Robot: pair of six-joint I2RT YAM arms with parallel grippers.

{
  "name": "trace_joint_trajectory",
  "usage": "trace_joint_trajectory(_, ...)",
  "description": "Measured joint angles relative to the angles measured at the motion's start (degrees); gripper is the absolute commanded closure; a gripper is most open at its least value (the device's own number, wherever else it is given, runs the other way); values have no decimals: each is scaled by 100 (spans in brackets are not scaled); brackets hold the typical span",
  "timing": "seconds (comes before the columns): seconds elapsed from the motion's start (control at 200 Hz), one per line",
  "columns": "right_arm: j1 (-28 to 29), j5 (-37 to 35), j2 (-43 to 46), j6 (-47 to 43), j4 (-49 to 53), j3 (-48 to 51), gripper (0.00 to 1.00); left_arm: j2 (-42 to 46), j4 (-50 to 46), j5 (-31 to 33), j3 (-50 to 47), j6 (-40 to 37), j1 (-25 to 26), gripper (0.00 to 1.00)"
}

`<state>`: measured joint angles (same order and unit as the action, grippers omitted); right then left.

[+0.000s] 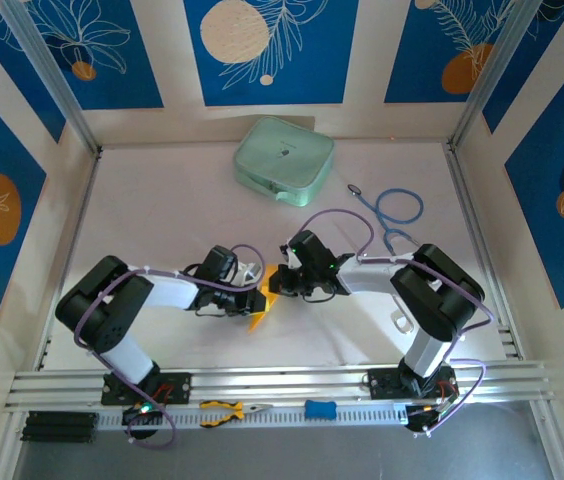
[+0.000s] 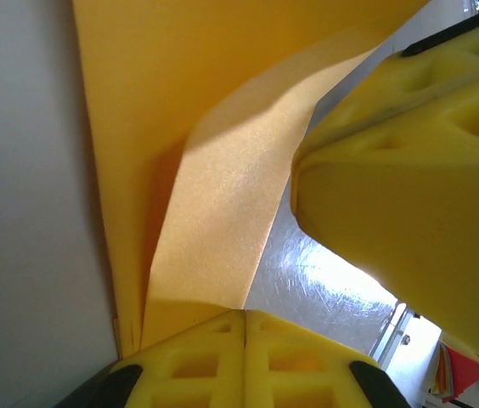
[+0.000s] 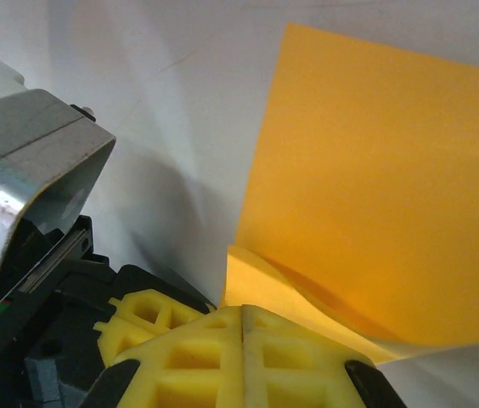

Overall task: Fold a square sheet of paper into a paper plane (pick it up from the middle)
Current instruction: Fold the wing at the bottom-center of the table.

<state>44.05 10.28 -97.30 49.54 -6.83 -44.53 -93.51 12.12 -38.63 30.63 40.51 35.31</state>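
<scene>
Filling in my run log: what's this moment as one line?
left gripper: shut on paper sheet | right gripper: shut on paper sheet | sheet: curled between them, no plane yet

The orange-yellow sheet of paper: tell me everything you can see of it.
The sheet of paper is thin, plain orange-yellow, matte and unmarked. It is partly folded, with one flap curling over the rest, and it hangs tilted over the white table between the arms. The left end effector and the right end effector are both shut on it.
</scene>
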Motion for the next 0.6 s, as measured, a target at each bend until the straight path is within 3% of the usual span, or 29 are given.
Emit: trace_joint_trajectory(0.6, -212, -101, -376, 341, -409, 138, 95, -66, 74, -151, -22, 2, -72, 100)
